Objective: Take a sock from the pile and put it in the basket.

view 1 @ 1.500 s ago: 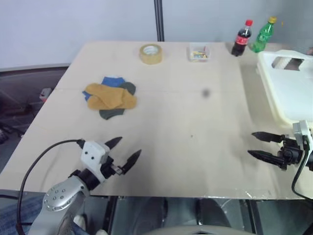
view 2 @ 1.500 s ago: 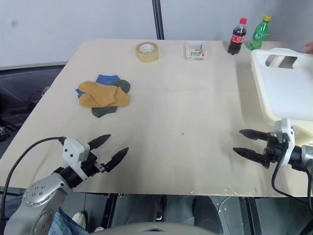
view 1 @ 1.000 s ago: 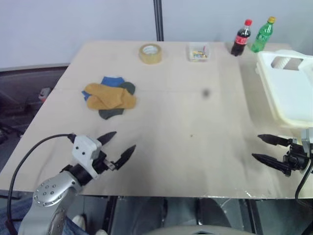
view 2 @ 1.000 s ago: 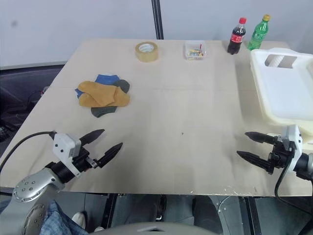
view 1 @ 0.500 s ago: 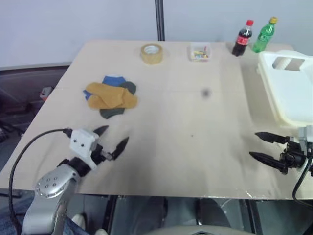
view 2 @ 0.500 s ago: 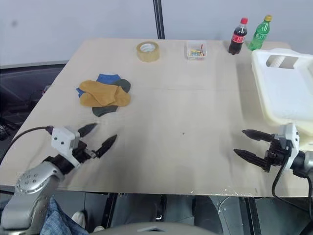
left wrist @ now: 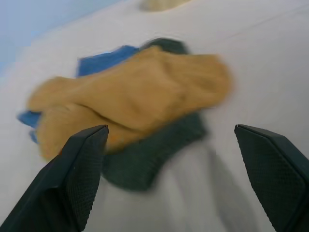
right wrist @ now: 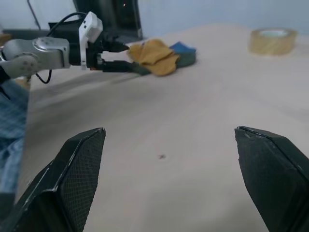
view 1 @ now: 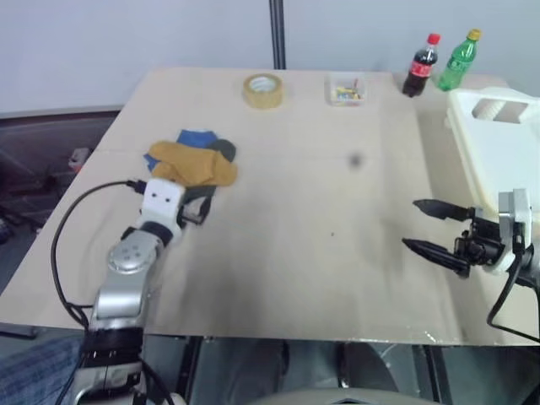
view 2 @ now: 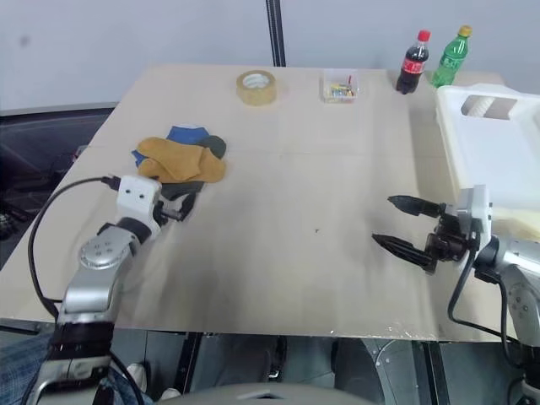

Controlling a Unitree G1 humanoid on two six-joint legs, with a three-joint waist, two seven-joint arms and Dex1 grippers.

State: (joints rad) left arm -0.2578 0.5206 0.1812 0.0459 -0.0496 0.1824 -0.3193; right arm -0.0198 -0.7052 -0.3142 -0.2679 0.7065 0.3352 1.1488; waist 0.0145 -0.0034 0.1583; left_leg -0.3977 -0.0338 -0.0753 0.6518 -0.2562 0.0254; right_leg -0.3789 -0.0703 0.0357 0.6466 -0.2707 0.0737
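In the left eye view, the pile (view 1: 192, 164) is seen at the table's (view 1: 321, 253) far left, with the left gripper (view 1: 196, 209) at its near edge and the basket (view 1: 498, 152) at the far right. In the left wrist view, the jaws are spread wide and empty before the mustard sock (left wrist: 140, 94), which is judged soft, light and best pinched at its near free edge. In the right wrist view, the right gripper (right wrist: 169, 179) is likewise wide open and empty.
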